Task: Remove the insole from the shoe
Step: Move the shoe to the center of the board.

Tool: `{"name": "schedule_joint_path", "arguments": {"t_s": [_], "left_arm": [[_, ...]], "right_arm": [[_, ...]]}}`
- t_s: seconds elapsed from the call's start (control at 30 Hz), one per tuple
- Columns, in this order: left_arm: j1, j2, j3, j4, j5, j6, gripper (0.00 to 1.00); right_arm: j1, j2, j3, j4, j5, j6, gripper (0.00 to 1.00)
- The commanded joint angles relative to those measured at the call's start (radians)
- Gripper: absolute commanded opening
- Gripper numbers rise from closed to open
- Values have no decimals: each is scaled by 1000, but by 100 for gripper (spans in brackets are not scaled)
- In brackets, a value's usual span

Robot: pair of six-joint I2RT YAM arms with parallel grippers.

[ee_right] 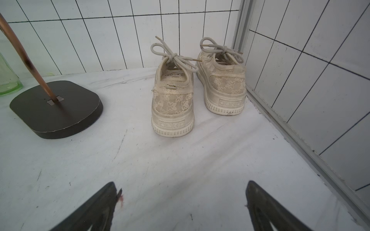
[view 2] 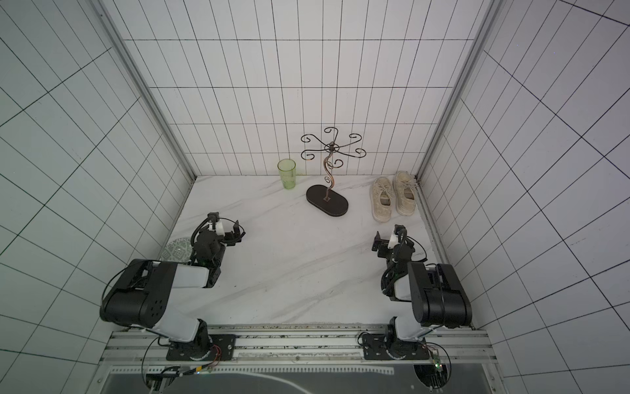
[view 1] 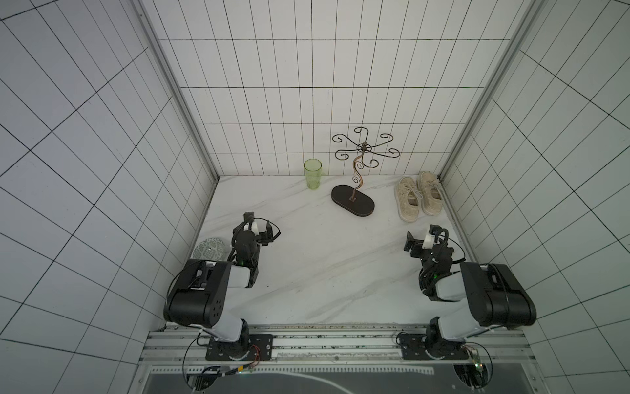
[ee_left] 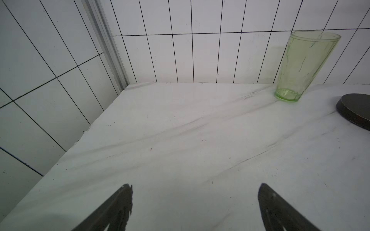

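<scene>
A pair of cream lace-patterned shoes stands in the back right corner, heels toward me. In the right wrist view the nearer shoe (ee_right: pixel 172 104) stands beside the corner shoe (ee_right: pixel 226 88), and both top views show the pair (view 1: pixel 407 198) (view 2: pixel 381 198). The insole is inside a shoe and I cannot make it out. My right gripper (ee_right: pixel 182 183) (view 1: pixel 422 235) is open and holds nothing, a short way in front of the shoes' heels. My left gripper (ee_left: pixel 195 187) (view 1: pixel 259 223) is open over bare table at the left, far from the shoes.
A green plastic cup (view 1: pixel 312 174) (ee_left: pixel 302 66) stands by the back wall. A wire hook stand on a dark oval base (view 1: pixel 353 200) (ee_right: pixel 56 108) stands left of the shoes. A patterned plate (view 1: pixel 208 251) lies by the left wall. Tiled walls close three sides.
</scene>
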Motion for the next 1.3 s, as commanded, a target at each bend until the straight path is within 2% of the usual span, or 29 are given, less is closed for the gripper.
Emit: {"name": "schedule_joint_path", "arguments": {"t_s": [0.0, 0.8, 0.87, 0.9, 0.97, 1.0, 1.03, 1.1, 1.17, 1.27], "left_arm": [[4, 8, 16, 29, 14, 13, 97], [2, 8, 16, 31, 8, 12, 97], [-2, -4, 4, 97, -3, 26, 97], [-10, -60, 23, -2, -17, 29, 98], [-12, -186, 142, -352, -30, -15, 97], [-11, -229, 209, -504, -15, -27, 97], [-15, -251, 242, -577, 5, -30, 97], [-31, -297, 286, -678, 68, -18, 97], [-61, -340, 312, -742, 69, -40, 97], [-76, -397, 307, -743, 132, -122, 98]], "right_arm": [[13, 11, 75, 44, 14, -16, 100], [10, 10, 76, 40, 10, -19, 98], [31, -14, 70, 47, 77, -14, 98], [39, -74, 117, -107, 116, -7, 98], [35, -163, 282, -499, 86, 22, 97], [38, -178, 345, -606, 46, 2, 96], [39, -189, 387, -667, 17, 0, 95], [41, -221, 464, -782, -8, 36, 94], [41, -234, 522, -836, -42, 51, 93], [37, -169, 686, -993, -103, 35, 94]]}}
